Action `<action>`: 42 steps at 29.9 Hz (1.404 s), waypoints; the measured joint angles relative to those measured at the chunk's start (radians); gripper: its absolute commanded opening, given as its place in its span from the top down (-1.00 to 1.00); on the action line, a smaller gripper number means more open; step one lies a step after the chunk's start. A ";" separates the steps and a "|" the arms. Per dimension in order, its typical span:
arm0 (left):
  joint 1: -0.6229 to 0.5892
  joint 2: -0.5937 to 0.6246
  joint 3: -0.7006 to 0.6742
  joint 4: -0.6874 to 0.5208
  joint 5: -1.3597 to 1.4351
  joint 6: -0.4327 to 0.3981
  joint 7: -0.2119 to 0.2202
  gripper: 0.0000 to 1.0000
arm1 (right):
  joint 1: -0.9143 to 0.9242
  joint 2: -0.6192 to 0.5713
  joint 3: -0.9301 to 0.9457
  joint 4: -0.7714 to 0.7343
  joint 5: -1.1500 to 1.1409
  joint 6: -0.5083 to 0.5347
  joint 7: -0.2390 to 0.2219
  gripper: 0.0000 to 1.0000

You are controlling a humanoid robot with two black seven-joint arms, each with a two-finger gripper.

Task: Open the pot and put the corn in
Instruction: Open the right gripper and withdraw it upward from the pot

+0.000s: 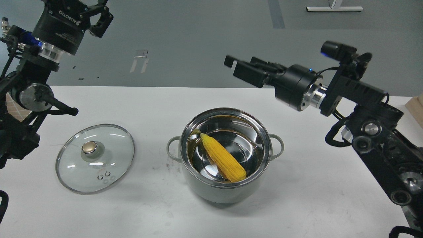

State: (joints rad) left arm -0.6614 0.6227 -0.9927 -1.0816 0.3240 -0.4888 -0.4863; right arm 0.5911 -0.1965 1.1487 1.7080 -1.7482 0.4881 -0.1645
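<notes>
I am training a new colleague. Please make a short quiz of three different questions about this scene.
1. True or false: the corn lies inside the pot.
2. Where is the glass lid? A) on the pot B) on the table, left of the pot C) in the left tool
3. Fill in: the right tool holds ____.

Key: 1 true. 2 B. 3 nothing; it hangs above the table, empty.

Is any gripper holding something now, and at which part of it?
Nothing is held. The corn lies in the pot; the right gripper and the left gripper are raised, with nothing visible between their fingers.
</notes>
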 measured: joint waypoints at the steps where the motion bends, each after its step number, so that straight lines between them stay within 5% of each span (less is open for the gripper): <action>1: 0.000 0.000 0.000 0.000 0.000 0.000 0.000 -0.95 | 0.005 0.039 0.063 -0.007 0.006 0.000 0.001 -1.00; 11: 0.000 0.000 -0.001 0.023 -0.003 0.000 0.004 -0.95 | 0.125 0.129 0.367 -0.181 0.291 0.001 0.024 -0.99; 28: -0.014 -0.029 -0.018 0.176 -0.066 0.000 0.097 -0.95 | 0.207 0.028 0.442 -0.846 0.940 -0.001 0.244 -0.99; 42: -0.059 -0.065 -0.014 0.266 -0.063 0.000 0.101 -0.95 | 0.142 0.006 0.430 -0.917 1.109 0.001 0.255 -1.00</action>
State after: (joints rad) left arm -0.7209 0.5582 -1.0067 -0.8159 0.2610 -0.4886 -0.3855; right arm 0.7328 -0.1909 1.5783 0.7912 -0.6395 0.4887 0.0904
